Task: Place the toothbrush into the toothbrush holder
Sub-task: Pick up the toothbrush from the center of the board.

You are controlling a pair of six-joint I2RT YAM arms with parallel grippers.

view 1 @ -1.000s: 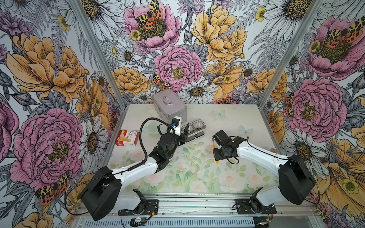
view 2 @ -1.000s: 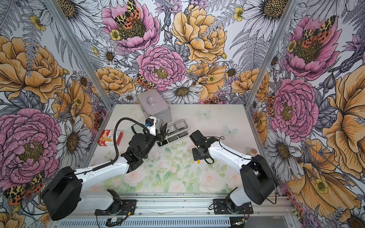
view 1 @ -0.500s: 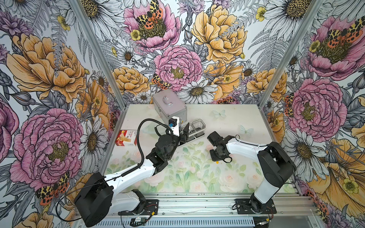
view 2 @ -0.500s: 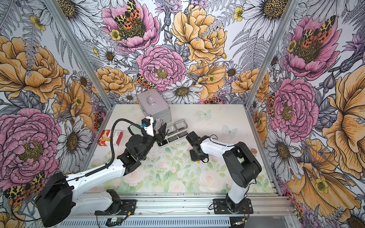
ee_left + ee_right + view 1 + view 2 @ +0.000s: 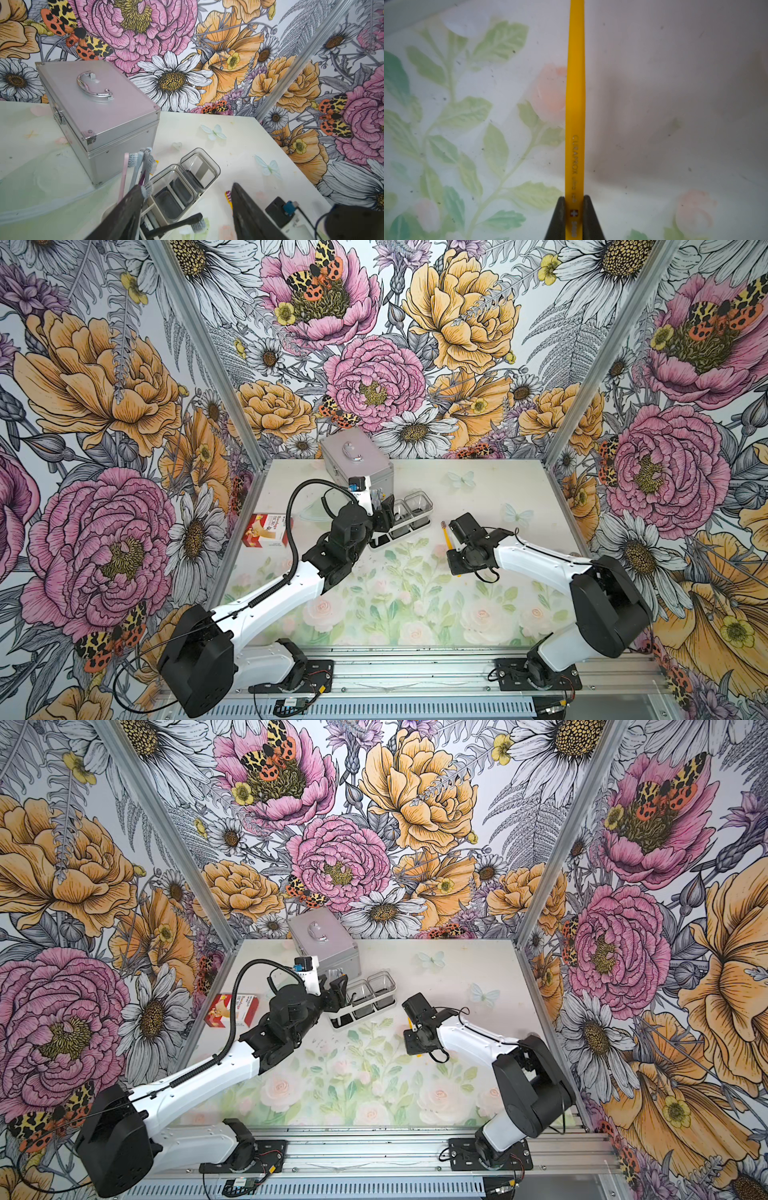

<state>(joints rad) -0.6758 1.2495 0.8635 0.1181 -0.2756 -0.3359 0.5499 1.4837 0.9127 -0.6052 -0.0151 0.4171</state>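
Case (image 5: 356,462) at the back of the table (image 5: 498,489), toothbrush holder (image 5: 409,531) before it, box (image 5: 266,529) by the left edge, toothbrush (image 5: 446,536) right.
The case stands near the back wall. Just before it, to its right, the toothbrush holder runs slantwise: two cups (image 5: 420,501) in its far right end, several brushes (image 5: 143,160) upright in its near left end. The toothbrush is right of the holder, apart from it, pinched in the right gripper (image 5: 574,199).

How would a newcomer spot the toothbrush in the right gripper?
Start at the silver case at the table's back; the toothbrush holder sits in front. Beside the holder, the right gripper pinches a toothbrush: bright yellow and held, unlike the brushes standing inside.
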